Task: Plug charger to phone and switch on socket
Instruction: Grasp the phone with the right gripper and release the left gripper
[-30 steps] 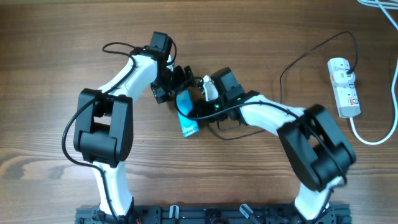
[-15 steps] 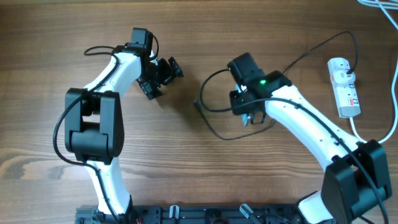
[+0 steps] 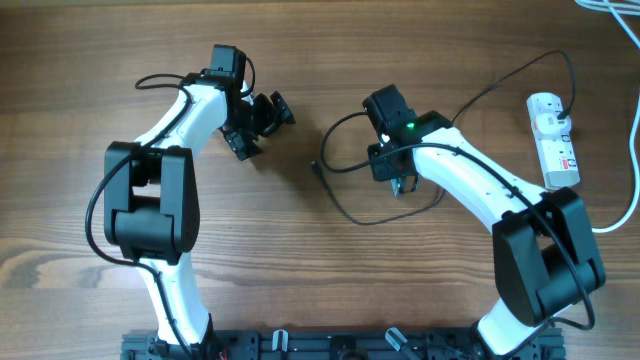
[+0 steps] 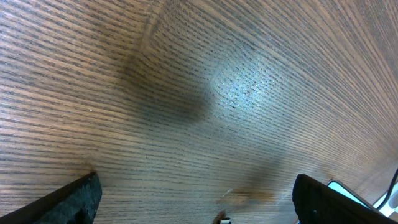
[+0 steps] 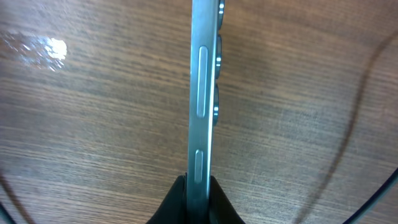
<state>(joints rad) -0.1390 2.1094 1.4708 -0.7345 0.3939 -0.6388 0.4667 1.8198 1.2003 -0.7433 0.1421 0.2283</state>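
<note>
My right gripper (image 3: pixel 399 182) (image 5: pixel 198 186) is shut on the phone (image 5: pixel 202 93) and holds it edge-on above the table. The phone's metallic side with its buttons faces the right wrist camera. In the overhead view the gripper hides the phone. The charger is a thin black cable (image 3: pixel 352 214) that loops over the table from the socket (image 3: pixel 553 140) at the far right. Its connector tip (image 3: pixel 316 166) lies left of my right gripper. My left gripper (image 3: pixel 262 119) (image 4: pixel 199 205) is open and empty over bare wood, further left.
A thick white cord (image 3: pixel 598 226) curls away from the socket at the right edge. In the right wrist view the black cable (image 5: pixel 348 134) runs across the wood to the right of the phone.
One second ago both grippers met at the phone in the middle. Now my right gripper holds the phone further right, and my left gripper has pulled back to the left, open.
</note>
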